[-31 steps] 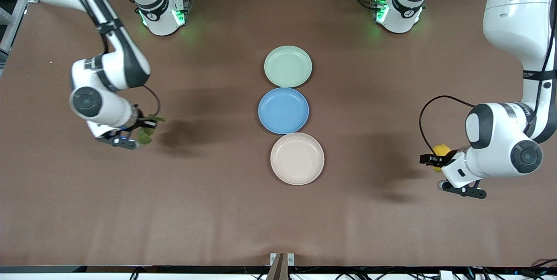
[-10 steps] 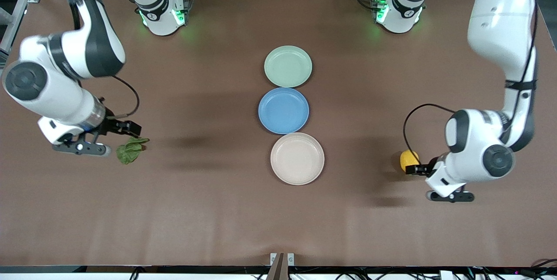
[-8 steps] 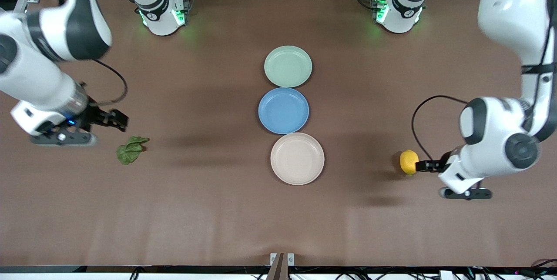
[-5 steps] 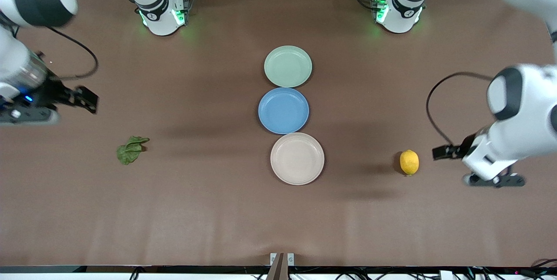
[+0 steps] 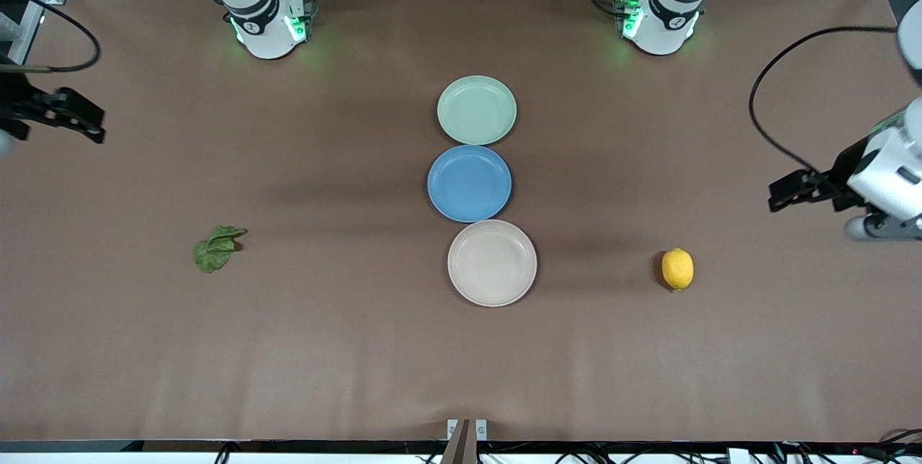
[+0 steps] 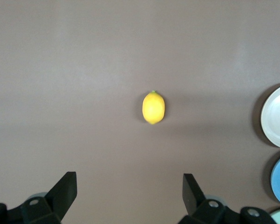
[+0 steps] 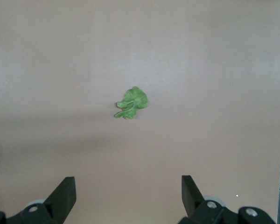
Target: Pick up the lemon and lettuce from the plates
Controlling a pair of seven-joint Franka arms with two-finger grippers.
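The lemon (image 5: 677,269) lies on the bare table toward the left arm's end, beside the beige-white plate (image 5: 492,262); it also shows in the left wrist view (image 6: 153,107). The lettuce (image 5: 215,248) lies on the table toward the right arm's end, also in the right wrist view (image 7: 130,103). The mint green plate (image 5: 476,109) holds nothing. My left gripper (image 5: 789,190) is open and empty, high over the table's edge at the left arm's end. My right gripper (image 5: 72,114) is open and empty, high at the right arm's end.
A blue plate (image 5: 469,183) sits between the mint and beige-white plates; all three hold nothing. Both arm bases (image 5: 266,17) stand along the table's edge farthest from the front camera. Brown table surface (image 5: 360,349) surrounds the lemon and lettuce.
Both grippers let go of the lettuce and the lemon onto the table, then rose and drew back toward their own ends of the table. The lemon and lettuce now lie still.
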